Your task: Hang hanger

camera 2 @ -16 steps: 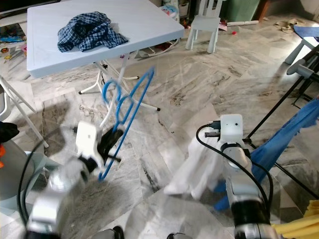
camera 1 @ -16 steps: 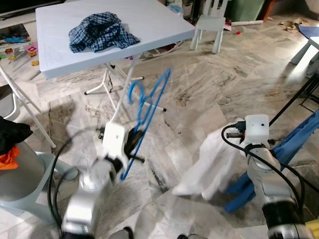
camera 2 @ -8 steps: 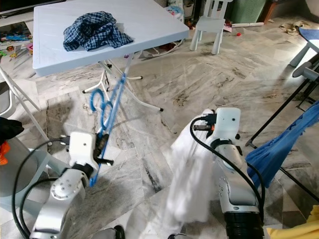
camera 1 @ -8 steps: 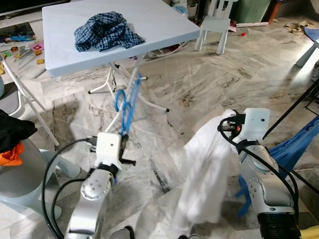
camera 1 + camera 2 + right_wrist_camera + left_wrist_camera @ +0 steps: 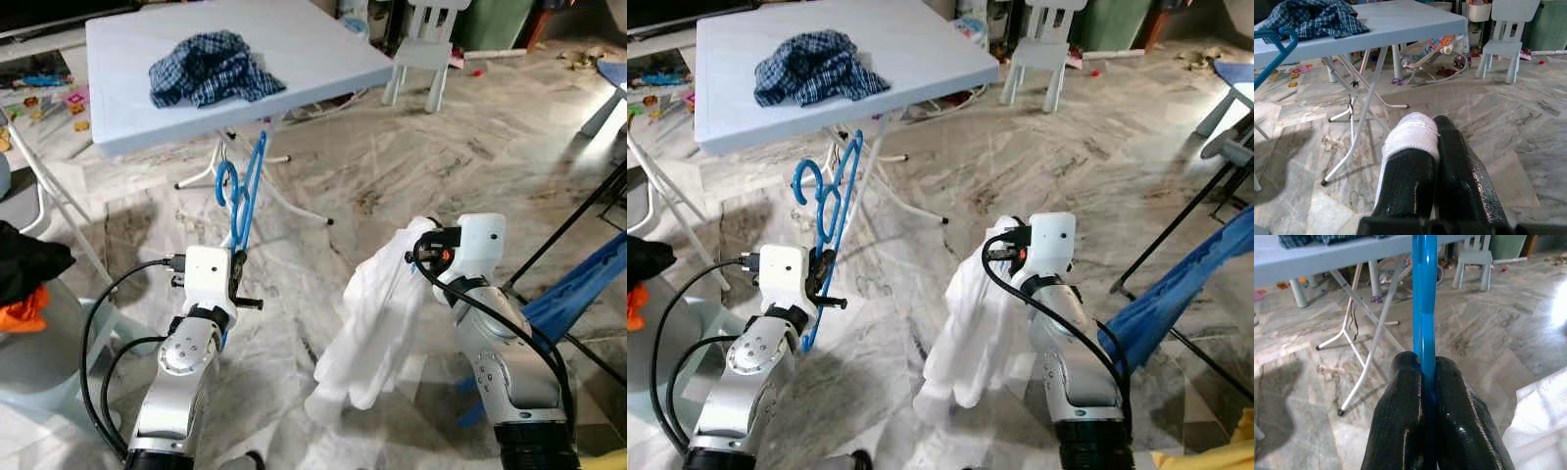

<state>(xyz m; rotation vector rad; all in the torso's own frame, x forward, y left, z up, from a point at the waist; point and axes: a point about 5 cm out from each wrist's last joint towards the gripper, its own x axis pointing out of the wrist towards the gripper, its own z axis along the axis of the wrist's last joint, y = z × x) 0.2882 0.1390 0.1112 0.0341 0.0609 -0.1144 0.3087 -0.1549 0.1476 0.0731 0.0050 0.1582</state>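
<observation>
Left wrist view puts my left tool (image 5: pixel 1427 377) right in front of me: its two black fingers (image 5: pixel 1400 416) are clamped tight on the blue hanger (image 5: pixel 242 192), whose flat blue bar runs straight out between them. From the head camera, that hanger stands nearly upright above the tool, its hook (image 5: pixel 225 181) curled at the top, just in front of the near edge of the desk (image 5: pixel 294 39) and a little below it. It hangs on nothing but my grip.

My right tool (image 5: pixel 1435 132) is closed on the white garment (image 5: pixel 377 313); a fold of white cloth wraps over one finger (image 5: pixel 1405 176) and is pinched against the other. The rest of the cloth hangs down from the tool in a loose bundle, well in front of the desk and off to its right, its lower end close to the marble floor (image 5: pixel 392 166).

On the desk lies a crumpled blue checked shirt (image 5: pixel 209 67), toward the near edge, left of the middle of the top. A small white chair (image 5: pixel 426 44) stands just beyond the desk's right corner. Left of the desk, near me, black and orange clothes (image 5: pixel 29 279) sit piled on a grey bin (image 5: pixel 29 343). Blue cloth (image 5: pixel 578 289) hangs on a dark rack far to the desk's right.

I can read no writing or brand on any of it.
</observation>
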